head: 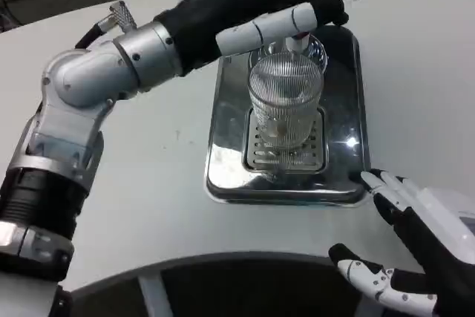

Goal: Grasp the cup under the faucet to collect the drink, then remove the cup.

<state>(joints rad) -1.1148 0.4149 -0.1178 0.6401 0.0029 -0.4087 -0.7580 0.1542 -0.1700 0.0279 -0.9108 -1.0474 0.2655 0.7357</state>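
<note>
A clear ribbed glass cup [285, 102] stands upright on the slotted grate of a shiny metal drip tray [223, 161], under the faucet [300, 39], which shows a small red part. My left arm reaches across from the left. My left hand [304, 1] lies over the faucet top, one white finger stretched just above the cup's rim. Whether it grips the faucet is hidden. My right hand [412, 246] hovers above the table off the tray's near right corner, fingers spread, holding nothing and apart from the cup.
The white table [148, 183] has a curved front edge close to my right hand. The tray's raised rim surrounds the grate. My left forearm [133, 61] spans the space left of the tray.
</note>
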